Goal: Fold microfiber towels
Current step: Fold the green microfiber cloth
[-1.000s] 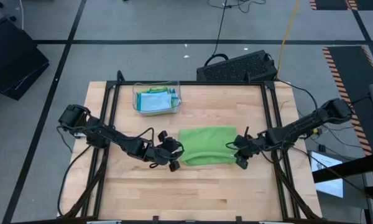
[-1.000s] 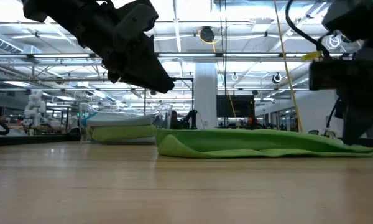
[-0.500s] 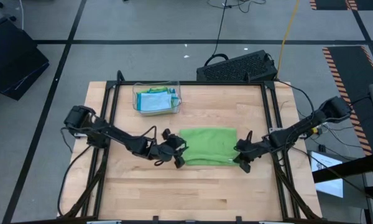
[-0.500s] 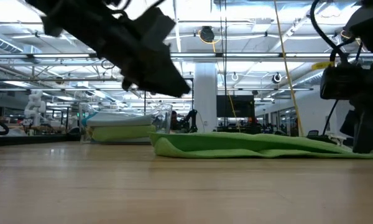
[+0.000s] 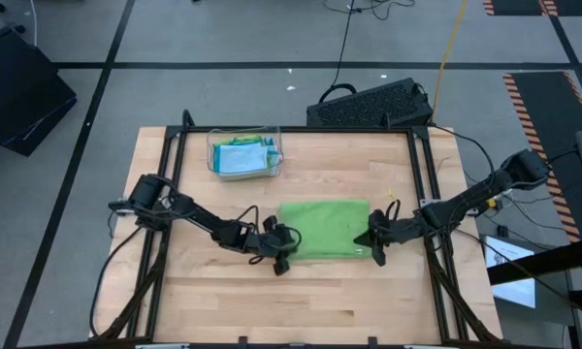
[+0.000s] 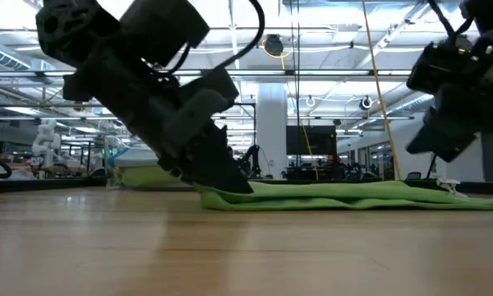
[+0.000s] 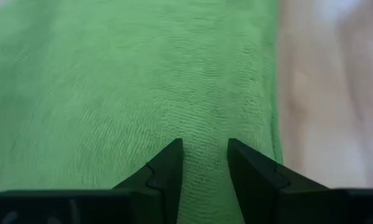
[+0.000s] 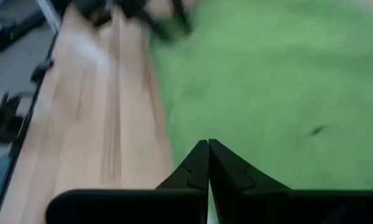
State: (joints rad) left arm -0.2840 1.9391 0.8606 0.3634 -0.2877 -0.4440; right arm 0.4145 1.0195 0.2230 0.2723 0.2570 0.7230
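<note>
Two arms down on the tabletop, one green towel [image 5: 322, 229] between them, lying flat and folded roughly mid-table, a bit toward the right edge.

Starting at the left: my left gripper [image 5: 282, 257] sits at the towel's left edge, near its front corner. From the left wrist view the fingers [image 7: 163, 180] are partly open with a narrow gap, tips right over the green cloth close to its edge. I can't tell if they've actually pinched any fabric; nothing looks bunched between them. In the low view that gripper [image 6: 226, 174] is angled down with its tip at the towel's [image 6: 345, 196] left end.

Back near the far left corner of the tabletop there's a clear tray [image 5: 244, 153] with more towels [image 5: 241, 157] stacked in it, blue and green.

Over on the right, my right gripper [image 5: 376, 245] is at the towel's right edge, near the front corner. Right wrist view shows the fingers [image 8: 200, 167] fully closed, tips together, nothing between them, hovering over the towel's [image 8: 280, 93] edge where it meets bare wood [image 8: 105, 124].
</note>
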